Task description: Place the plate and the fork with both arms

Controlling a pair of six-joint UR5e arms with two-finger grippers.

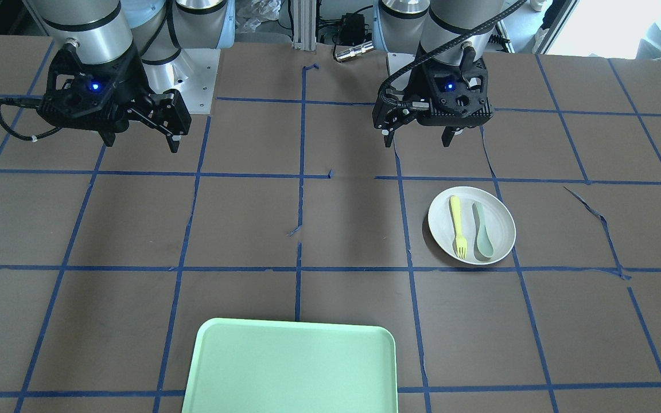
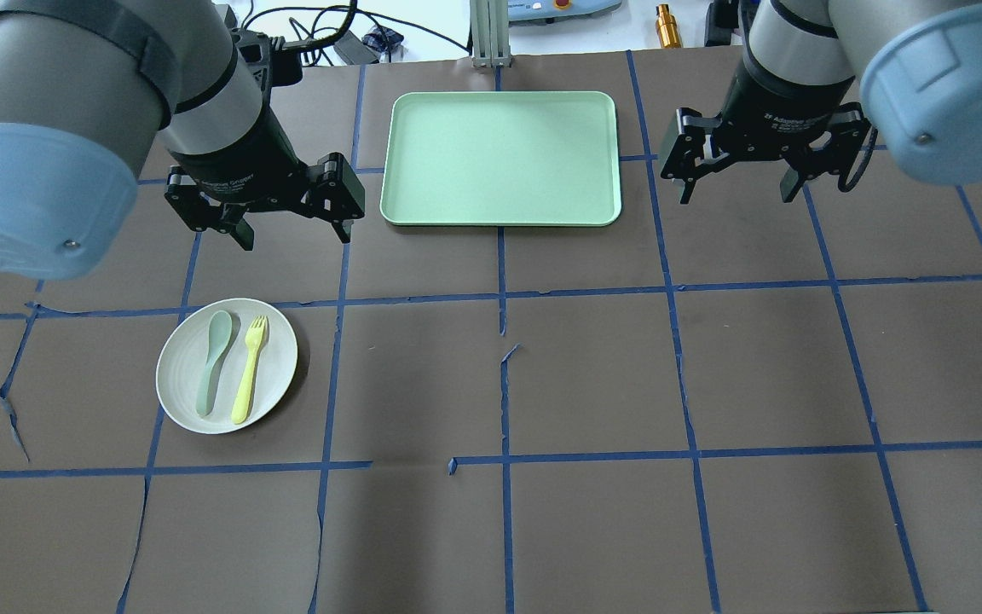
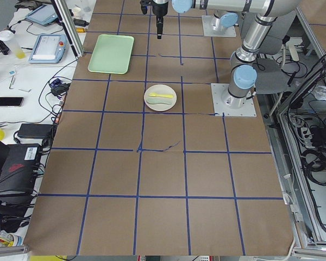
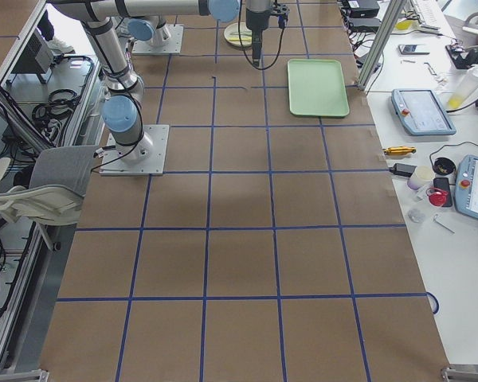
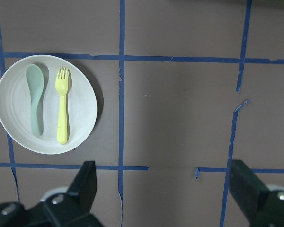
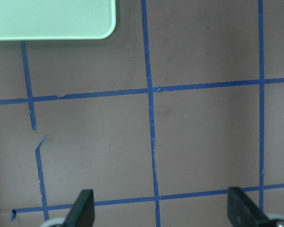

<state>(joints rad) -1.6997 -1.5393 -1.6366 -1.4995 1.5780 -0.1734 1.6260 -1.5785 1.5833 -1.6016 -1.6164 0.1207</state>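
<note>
Nearest the robot, on its left half of the bench (image 2: pixel 593 384), sits the off-white plate (image 2: pixel 280 362). It carries the yellow plastic fork (image 2: pixel 250 368) and, just beside it on the outer side, a pale grey-green spoon (image 2: pixel 212 362). The two lie parallel and apart, with the fork's tines pointing away from the robot.

A little farther out, the left gripper (image 2: pixel 295 239) hangs above the bench just beyond the plate. Its jaws are spread wide and hold nothing, and its wrist camera looks straight down on plate and cutlery. Level with it on the other side, the right gripper (image 2: pixel 737 196) hovers over bare bench, its jaws likewise wide and empty. Farthest off, between the two grippers, lies the light green tray (image 2: pixel 499 158), with nothing on it.

The task looks to be at its very start, since neither plate nor fork is gripped or lifted. The tray appears the likely destination. The next move calls for a descent onto the plate's raised rim or onto the fork. The fork needs a narrow pinch across its handle that leaves the spoon alone, and the plate must stay level if it is carried with cutlery aboard.

Pale lettering rings each gripper's collar. On the right one it seems to read "2F Adaptive Gripper", though it is small. Plate, fork and tray bear no writing.
</note>
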